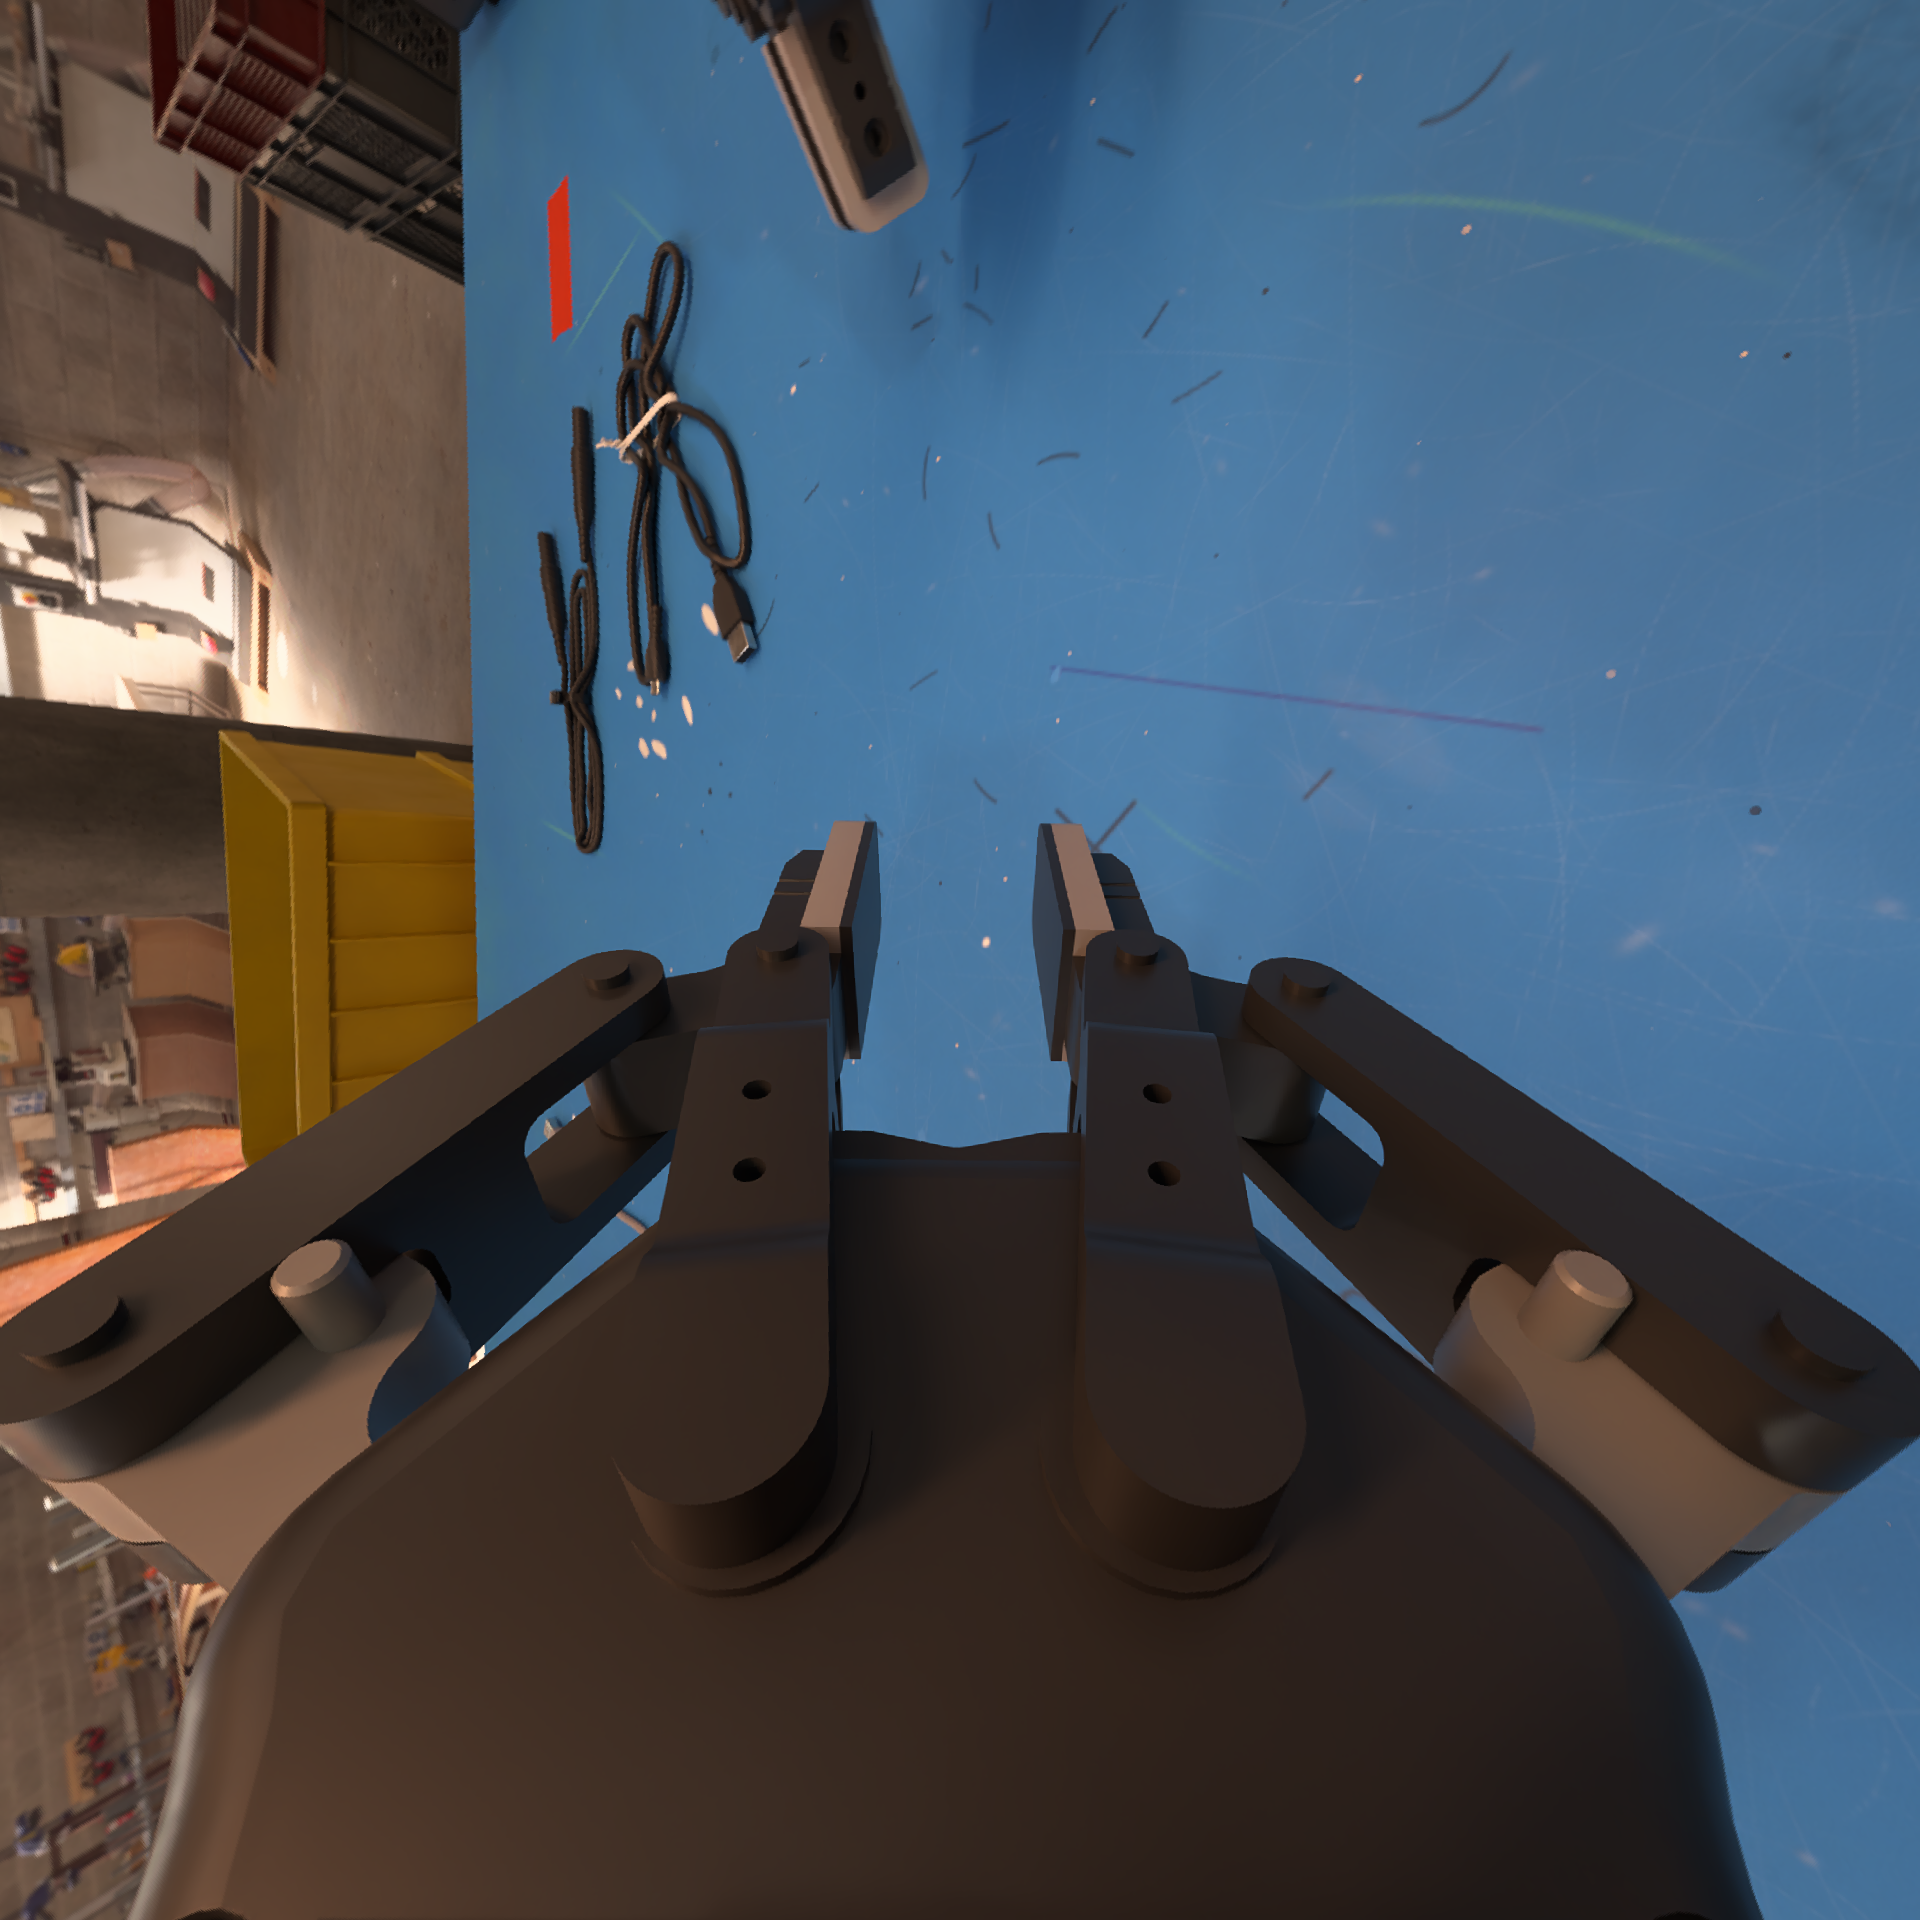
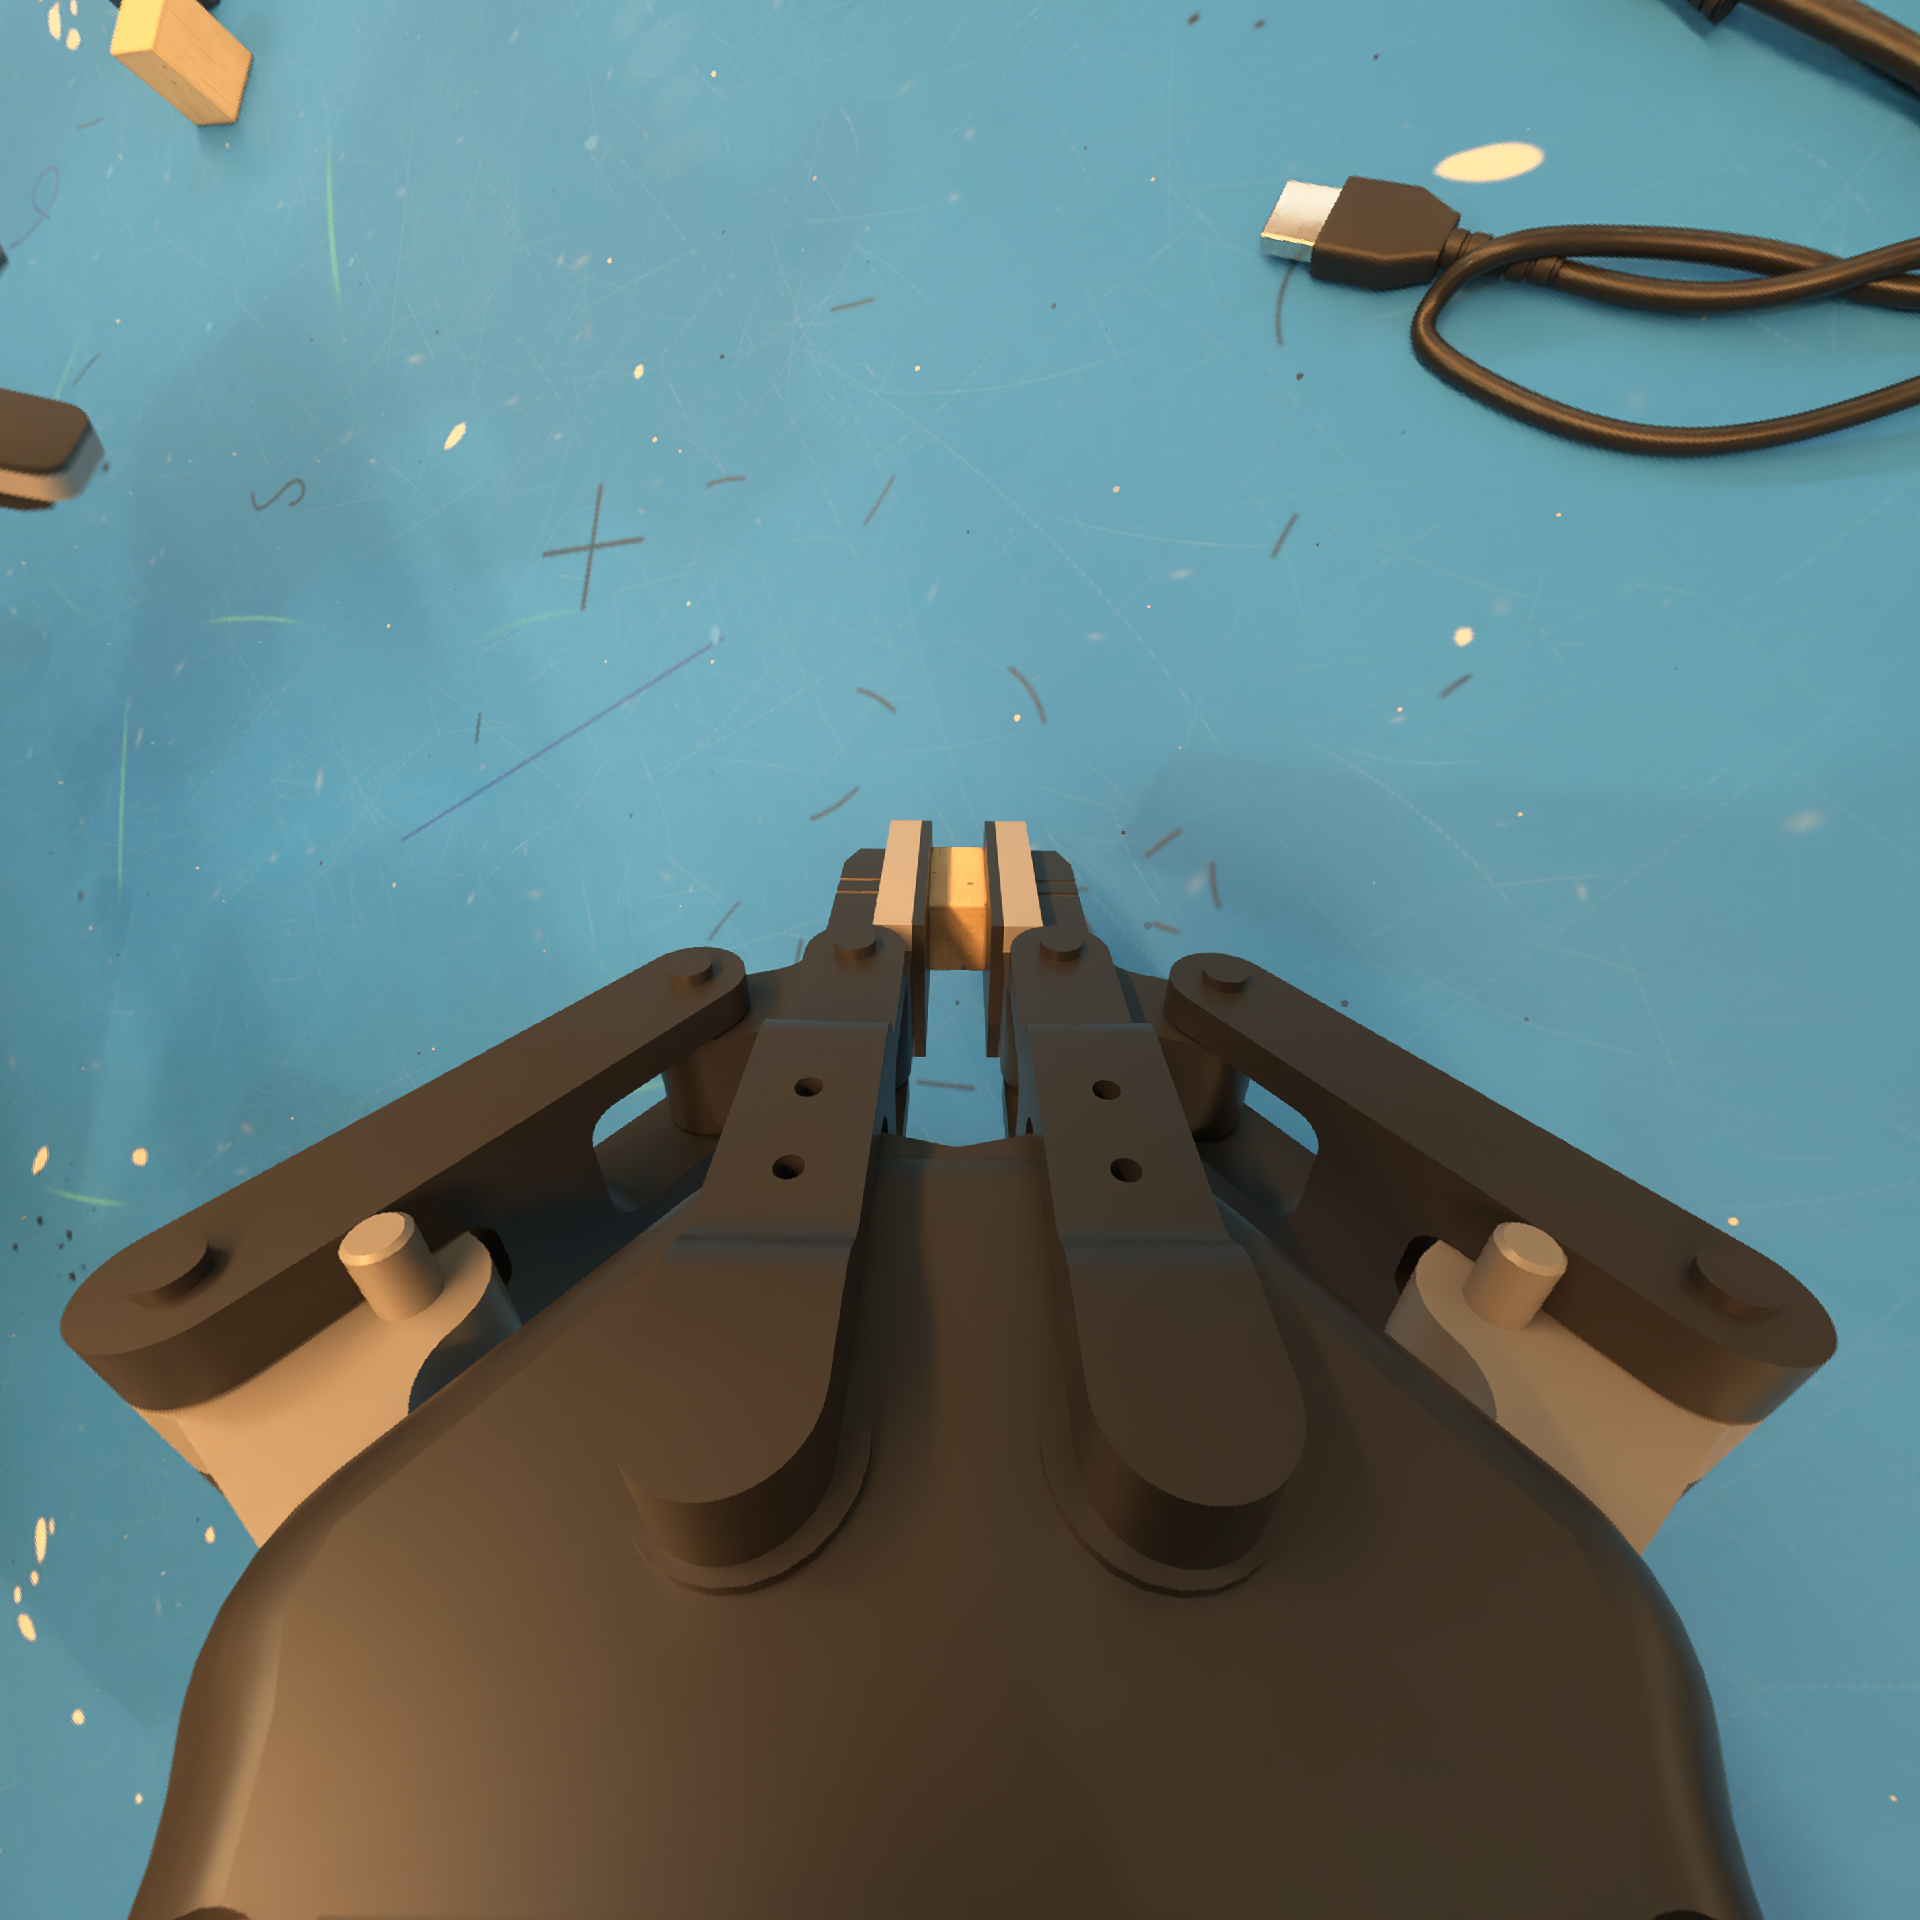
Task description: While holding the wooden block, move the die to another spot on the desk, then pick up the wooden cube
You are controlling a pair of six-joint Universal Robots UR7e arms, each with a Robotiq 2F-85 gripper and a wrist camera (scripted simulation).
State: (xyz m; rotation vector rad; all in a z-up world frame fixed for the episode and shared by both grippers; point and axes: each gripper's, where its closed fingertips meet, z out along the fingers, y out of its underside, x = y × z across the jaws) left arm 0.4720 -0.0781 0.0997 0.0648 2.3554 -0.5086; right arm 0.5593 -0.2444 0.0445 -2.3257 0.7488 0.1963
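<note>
A small wooden piece (image 2: 958,904) is clamped between the right gripper (image 2: 958,883) pads, pinched on two opposite faces and carried clear above the blue desk (image 2: 1039,520) — likely the block, though block or cube cannot be settled from this angle. A second wooden piece (image 2: 182,57) is seen lying far left on the desk, cut off at the frame's top edge. That one looks like the cube, which, if so, is not being held. A dark rounded part (image 2: 42,447) is glimpsed at the left edge; probably the other gripper, mostly cropped.

Over on the left wrist view, the left gripper (image 1: 956,914) is spread, nothing between its fingers, bare desk beneath. Black cables (image 1: 665,499) are bundled at far left near the desk edge, a red strip (image 1: 560,260) beyond them, a yellow bin (image 1: 353,935) off the desk. The die is nowhere to be found in either view.
</note>
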